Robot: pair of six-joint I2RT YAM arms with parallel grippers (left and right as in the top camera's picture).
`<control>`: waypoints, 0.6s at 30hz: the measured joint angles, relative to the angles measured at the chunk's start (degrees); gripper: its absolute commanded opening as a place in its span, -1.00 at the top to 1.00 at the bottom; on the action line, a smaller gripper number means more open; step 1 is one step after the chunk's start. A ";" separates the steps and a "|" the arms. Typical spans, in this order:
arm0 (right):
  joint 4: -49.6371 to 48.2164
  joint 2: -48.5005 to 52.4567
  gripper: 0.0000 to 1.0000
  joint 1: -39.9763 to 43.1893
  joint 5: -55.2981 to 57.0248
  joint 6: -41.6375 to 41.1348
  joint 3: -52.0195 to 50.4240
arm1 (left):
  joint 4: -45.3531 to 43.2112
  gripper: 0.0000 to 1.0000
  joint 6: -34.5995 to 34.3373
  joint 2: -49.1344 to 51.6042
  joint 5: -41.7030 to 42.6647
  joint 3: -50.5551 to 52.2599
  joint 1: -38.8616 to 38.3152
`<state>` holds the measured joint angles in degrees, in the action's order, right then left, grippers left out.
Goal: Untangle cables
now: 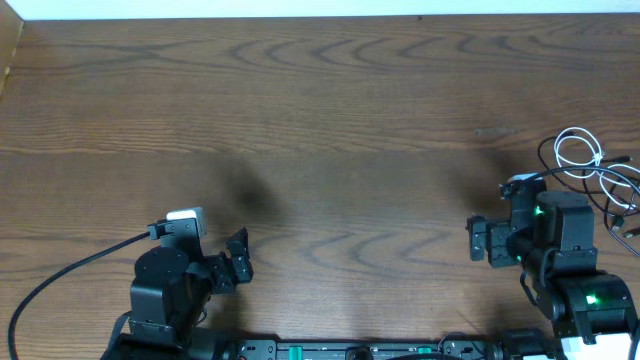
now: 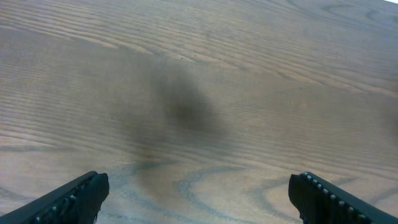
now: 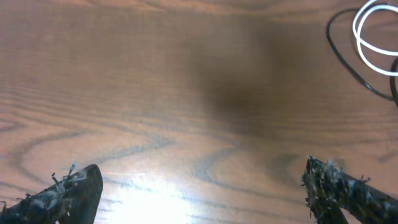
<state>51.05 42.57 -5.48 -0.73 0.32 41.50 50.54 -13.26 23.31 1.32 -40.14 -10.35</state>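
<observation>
The white cable (image 1: 597,150) lies coiled at the far right edge of the table, tangled with the black cable (image 1: 543,152), whose loops spread round and below it. Both show at the top right of the right wrist view, the white cable (image 3: 356,28) and the black cable (image 3: 329,34). My right gripper (image 1: 478,240) is open and empty, well above the table, to the left of and nearer than the cables; its jaws (image 3: 202,180) frame bare wood. My left gripper (image 1: 240,255) is open and empty at the front left, and its jaws (image 2: 199,186) also frame bare wood.
The wooden table (image 1: 320,120) stretches between the arms. A thick black robot wire (image 1: 70,268) runs from the left arm to the front left edge. The cables lie close to the table's right edge.
</observation>
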 measured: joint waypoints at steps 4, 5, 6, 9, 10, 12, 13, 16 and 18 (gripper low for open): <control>1.36 -1.40 -0.98 0.00 0.55 0.17 -0.02 | 0.00 -0.93 0.00 0.00 0.00 0.00 0.00; 1.36 -2.14 -0.99 0.00 0.55 0.20 -0.02 | 0.02 -0.93 0.00 0.00 0.00 0.00 0.00; 1.22 -2.99 -0.99 0.00 0.55 0.20 -0.02 | 0.00 -0.93 0.00 0.00 0.00 0.00 0.00; -1.97 -7.08 -0.99 0.00 0.52 0.44 -0.61 | 0.00 -0.94 0.00 0.00 0.00 0.00 0.00; -3.93 -8.76 -0.99 0.00 0.55 0.52 -1.16 | 0.02 -0.93 0.00 0.00 0.00 0.00 0.00; -8.66 -12.35 -0.99 0.00 0.52 0.61 -2.91 | 0.00 -0.93 0.00 0.00 0.00 0.00 0.00; -10.84 -14.14 -0.99 0.00 0.52 0.72 -4.00 | 0.00 -0.93 -0.02 0.00 0.00 0.00 0.00; -17.20 -19.50 -0.99 -0.07 0.50 0.81 -8.50 | 0.00 -0.93 0.00 0.00 0.00 0.02 0.00; -21.42 -23.52 -0.99 -0.70 0.55 0.81 -12.33 | 0.02 -0.94 0.00 0.00 0.00 0.02 0.00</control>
<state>29.63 19.05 -6.17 -0.19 1.13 29.17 50.57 -13.26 23.31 1.32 -40.12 -10.35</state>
